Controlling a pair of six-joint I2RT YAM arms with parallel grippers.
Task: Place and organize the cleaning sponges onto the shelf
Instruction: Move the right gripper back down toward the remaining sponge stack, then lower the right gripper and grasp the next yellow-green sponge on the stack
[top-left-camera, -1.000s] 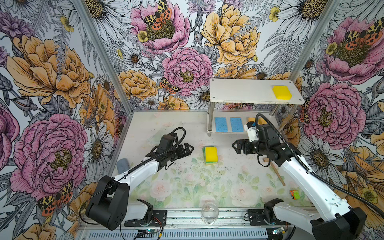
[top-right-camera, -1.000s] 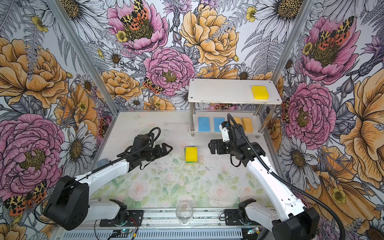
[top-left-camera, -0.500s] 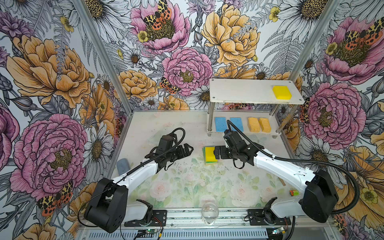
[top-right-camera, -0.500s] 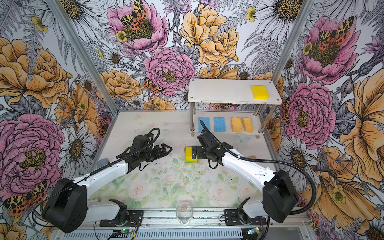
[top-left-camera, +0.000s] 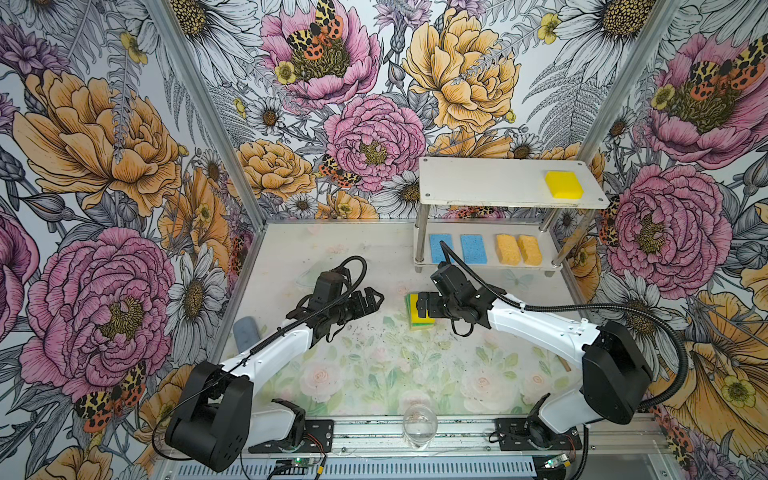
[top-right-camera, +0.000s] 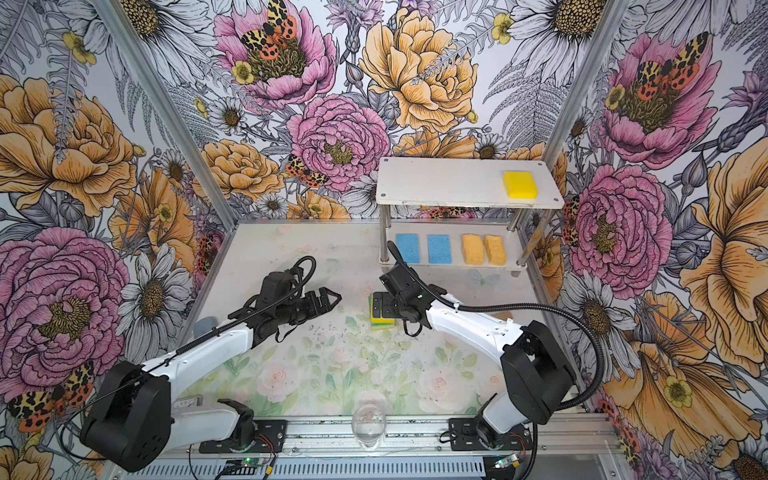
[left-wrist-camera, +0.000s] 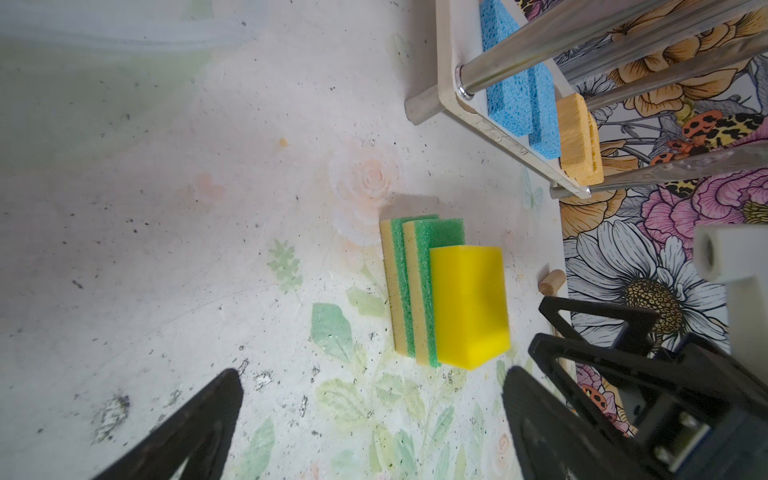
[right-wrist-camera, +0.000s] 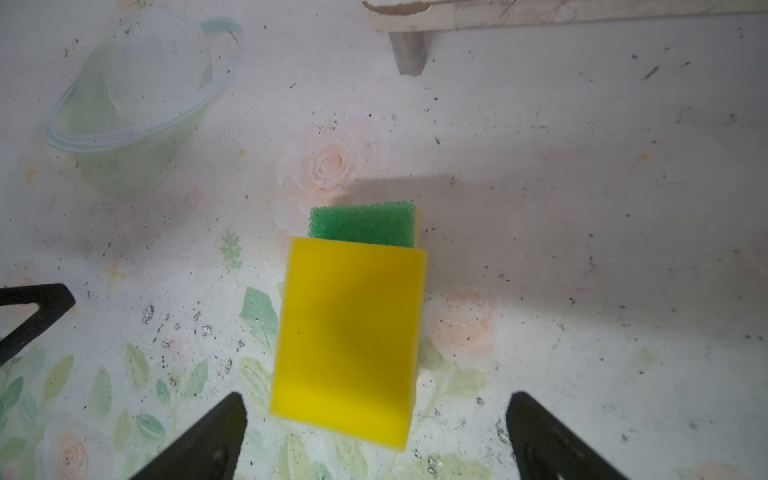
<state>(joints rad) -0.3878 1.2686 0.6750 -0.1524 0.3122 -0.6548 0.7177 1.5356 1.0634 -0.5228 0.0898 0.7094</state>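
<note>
We are holding our right claw (top-left-camera: 423, 305) spread wide and empty, its fingers still above a thick yellow sponge (right-wrist-camera: 349, 332), seemingly without touching it. That sponge is lying on two stacked green-topped sponges (left-wrist-camera: 444, 232) on the bench (top-left-camera: 353, 374). Our left claw (top-left-camera: 368, 300) is hanging nearby, also parted and empty. On the shelf (top-left-camera: 478, 183), blue sponges (top-left-camera: 440, 248) and orange-yellow sponges (top-left-camera: 508, 249) are sitting on the lower board, and another yellow sponge (top-left-camera: 563, 185) is sitting on top.
</note>
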